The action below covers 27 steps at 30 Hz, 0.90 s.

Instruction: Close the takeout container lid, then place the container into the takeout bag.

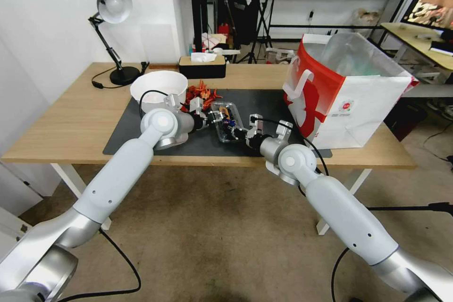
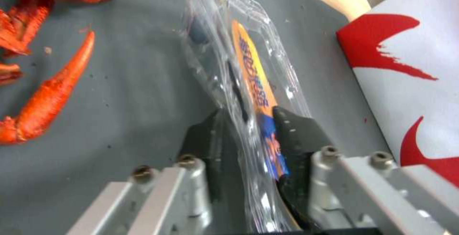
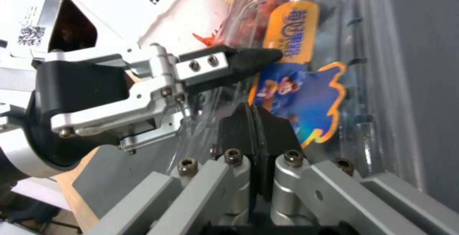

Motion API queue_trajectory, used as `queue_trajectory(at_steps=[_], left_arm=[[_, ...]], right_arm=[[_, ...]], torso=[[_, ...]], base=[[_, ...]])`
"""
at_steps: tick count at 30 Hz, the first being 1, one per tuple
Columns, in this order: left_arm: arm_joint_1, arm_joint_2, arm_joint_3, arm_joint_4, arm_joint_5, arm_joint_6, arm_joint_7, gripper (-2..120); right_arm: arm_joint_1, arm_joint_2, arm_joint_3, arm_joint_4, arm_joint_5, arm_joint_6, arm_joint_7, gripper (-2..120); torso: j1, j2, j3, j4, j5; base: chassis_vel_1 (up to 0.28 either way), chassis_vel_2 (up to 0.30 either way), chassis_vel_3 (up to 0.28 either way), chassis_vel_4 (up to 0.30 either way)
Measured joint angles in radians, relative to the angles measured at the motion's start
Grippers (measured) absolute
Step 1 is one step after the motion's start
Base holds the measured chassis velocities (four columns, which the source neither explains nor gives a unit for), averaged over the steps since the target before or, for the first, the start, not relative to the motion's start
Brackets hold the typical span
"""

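Now: both grippers on the clamshell

Centrally on the dark mat (image 1: 141, 139), the takeout container (image 1: 225, 125) sits tilted between the two arms. The left gripper (image 2: 249, 127) grasps the lid (image 2: 239, 66), one finger on each side of the clear plastic by the orange-and-blue label (image 3: 299, 95). The right gripper (image 3: 256, 127) is clenched, fingers pressed together at the container's near edge. At 3 o'clock from the container stands the takeout bag (image 1: 358, 104), open-topped; at 10 o'clock, the white bowl (image 1: 158, 85); at 11 o'clock, red crayfish pieces (image 1: 200, 93).
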Motion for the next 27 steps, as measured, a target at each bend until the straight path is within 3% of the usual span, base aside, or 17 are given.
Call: queue_trajectory(at_steps=[3,7,19,27], left_arm=[[0.000,-0.002,0.000,0.002,-0.002,-0.002,0.000,9],[-0.001,-0.002,0.000,0.002,-0.008,-0.004,0.000,0],[-0.001,-0.001,-0.002,0.001,-0.013,-0.008,0.000,0],[-0.001,0.000,-0.004,-0.003,-0.017,-0.009,0.000,0]], right_arm=[[-0.001,-0.001,-0.001,0.002,0.000,0.000,0.000,0],[-0.003,-0.003,0.000,0.007,0.001,0.000,0.000,0],[-0.026,-0.024,0.017,0.046,0.006,-0.003,0.004,0],[-0.098,-0.070,0.086,0.143,-0.025,0.012,-0.001,0]], torso=[[0.000,0.000,0.000,0.0000,0.0000],[0.000,0.000,0.000,-0.0001,-0.0001],[0.000,0.000,0.000,-0.0003,0.0000],[0.000,0.000,0.000,-0.0001,0.0000]], base=[[0.000,0.000,0.000,0.000],[0.000,0.000,0.000,0.000],[0.000,0.000,0.000,0.000],[0.000,0.000,0.000,0.000]])
